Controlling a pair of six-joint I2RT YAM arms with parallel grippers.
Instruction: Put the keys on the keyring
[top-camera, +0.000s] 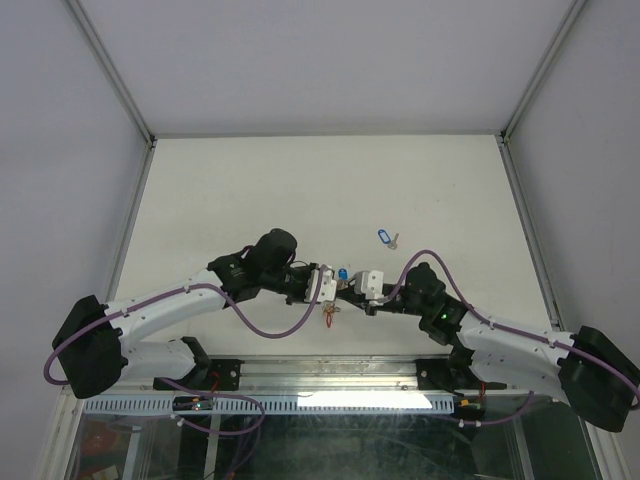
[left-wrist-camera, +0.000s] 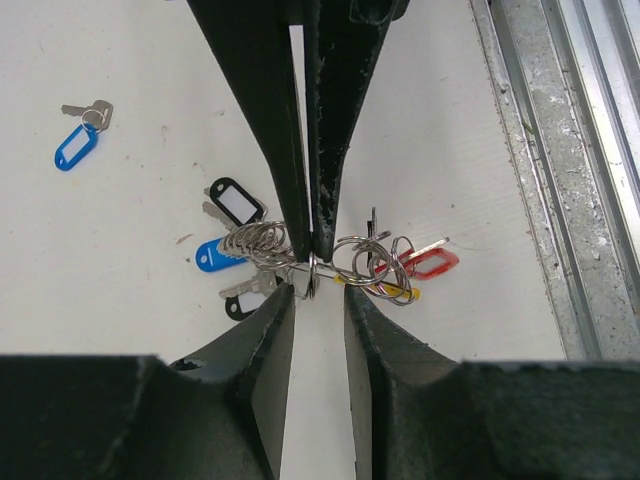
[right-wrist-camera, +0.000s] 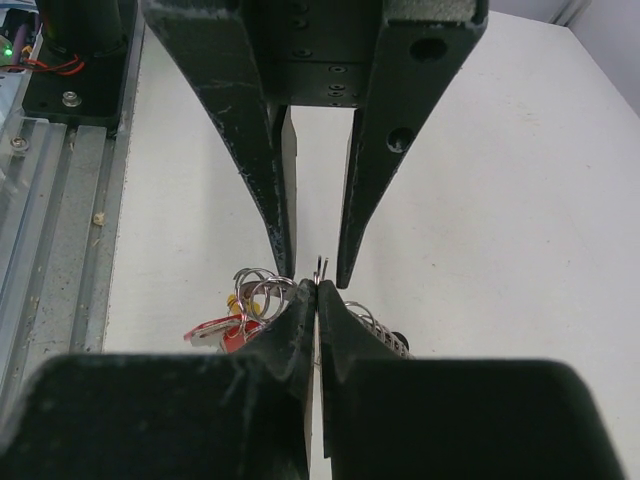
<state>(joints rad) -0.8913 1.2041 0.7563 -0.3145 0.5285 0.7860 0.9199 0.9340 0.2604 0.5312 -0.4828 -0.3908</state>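
Top external view: the keys (top-camera: 330, 312) hang in a bunch where my two claws meet tip to tip, over the near middle of the counter (top-camera: 250, 190).
Left claw (left-wrist-camera: 318, 292): partly open, with a clear gap between its fingers. The tips stand on either side of the thin wire of the keyring (left-wrist-camera: 313, 266); I cannot tell whether they touch it.
Left wrist view, left of the pinch: a black-tagged key (left-wrist-camera: 237, 200) and a blue-tagged key (left-wrist-camera: 212, 257) are threaded on the keyring by their small rings.
Keyring: between the tips of both claws, seen almost edge-on.
Left wrist view, right of the pinch: a red-tagged key (left-wrist-camera: 435, 263) and a yellow-tagged key (left-wrist-camera: 397, 291) are also on the keyring.
Right claw (right-wrist-camera: 318, 290): closed tight, its fingertips pinching the keyring's wire.
Loose key (top-camera: 383, 237): blue tag, lying flat on the counter, well apart from the bunch, beyond my claws and to the right.
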